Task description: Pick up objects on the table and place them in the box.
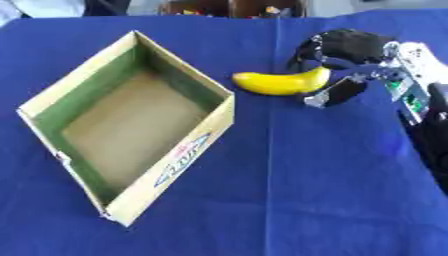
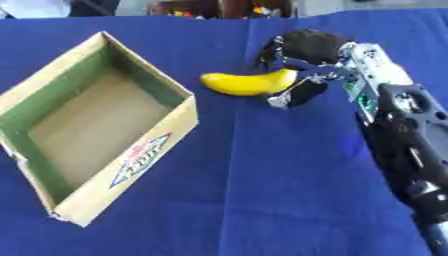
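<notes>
A yellow banana (image 1: pixel 282 82) lies on the blue tablecloth just right of the cardboard box (image 1: pixel 166 172). My right hand (image 1: pixel 339 49) comes in from the right and is at the banana's right end, fingers curled over it from behind and the thumb (image 1: pixel 334 93) below it in front. The box is open-topped, turned diamond-wise, and shows only its bare brown floor. My left hand shows in neither view.
The blue cloth (image 1: pixel 289 190) covers the whole table, with open cloth in front of and right of the box. Dark furniture and small coloured things stand past the far edge (image 1: pixel 236 7).
</notes>
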